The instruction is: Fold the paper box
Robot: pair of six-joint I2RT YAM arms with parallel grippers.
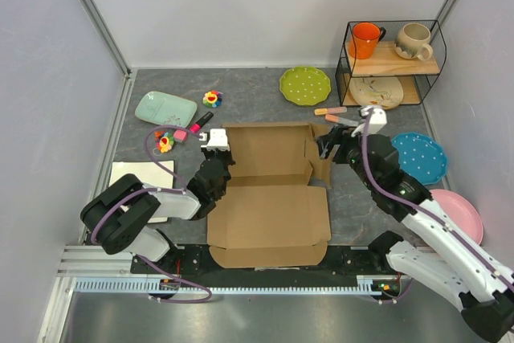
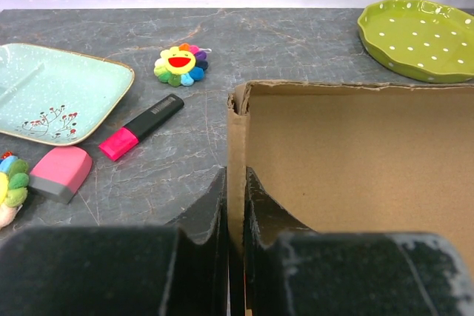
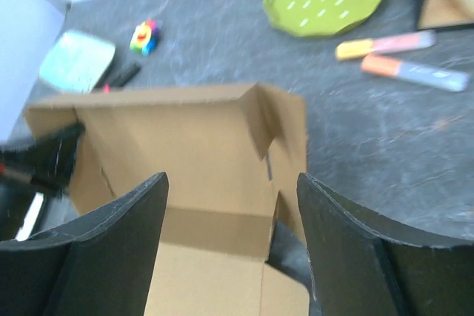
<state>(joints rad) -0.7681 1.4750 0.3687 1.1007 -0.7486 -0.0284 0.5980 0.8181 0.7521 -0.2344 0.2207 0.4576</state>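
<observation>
Noting the grip first: your left gripper (image 2: 235, 209) is pinched onto the raised left wall of the paper box (image 1: 269, 198), one finger on either side of the cardboard, near the far-left corner. Your right gripper (image 3: 231, 183) is spread wide and holds nothing. It hangs just above the box's right wall, so the side flap (image 1: 320, 160) lies below those fingers and the box body to their left. The sheet's long axis runs away from the bases: far half walled up, near half flat as the lid panel. Judgement: the right arm is nearer that flap. The table (image 1: 257, 90) is grey, stone-patterned and flat. Room is tight on the right, with two highlighters (image 1: 331, 110) just beyond. A pink marker (image 2: 141, 127) lies left of the held wall.
</observation>
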